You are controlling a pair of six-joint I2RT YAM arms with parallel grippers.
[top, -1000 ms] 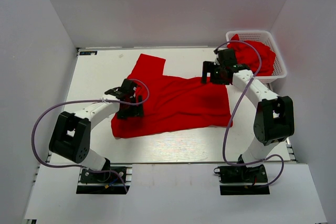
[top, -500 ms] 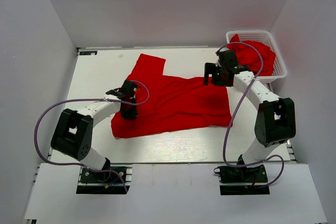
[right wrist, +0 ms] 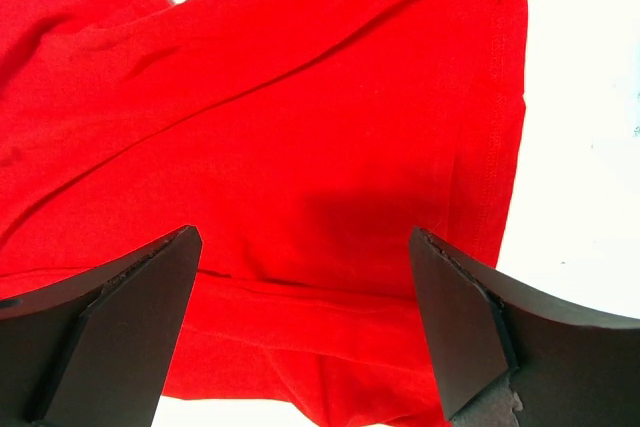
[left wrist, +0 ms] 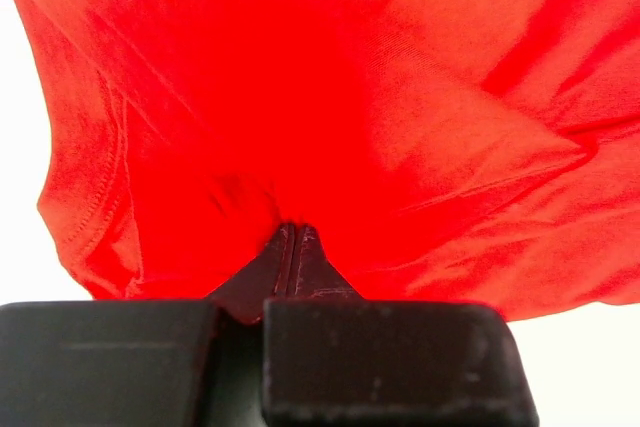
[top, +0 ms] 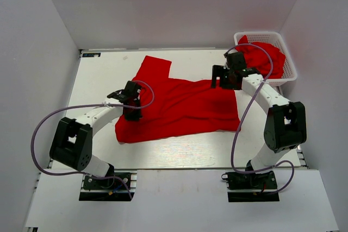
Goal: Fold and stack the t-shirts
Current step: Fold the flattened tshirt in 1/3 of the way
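A bright red t-shirt (top: 185, 104) lies spread on the white table, one sleeve pointing toward the back. My left gripper (top: 132, 113) sits on its left part. In the left wrist view this gripper (left wrist: 290, 232) is shut, a small fold of the t-shirt (left wrist: 400, 97) bunched at its tips. My right gripper (top: 220, 77) hovers over the shirt's back right corner. In the right wrist view it (right wrist: 305, 267) stands wide open over the hemmed edge of the t-shirt (right wrist: 300, 127), nothing between its fingers. More red t-shirts (top: 266, 58) are heaped in the basket.
A white lattice basket (top: 291, 74) stands at the back right corner, just beyond the right arm. White walls close in the table on three sides. Bare table (top: 103, 74) shows left of the shirt and along its front edge (top: 179, 150).
My left gripper has gone from open to shut on the cloth at the shirt's left part, gathering a small fold. The right gripper has stayed open and has hardly moved.
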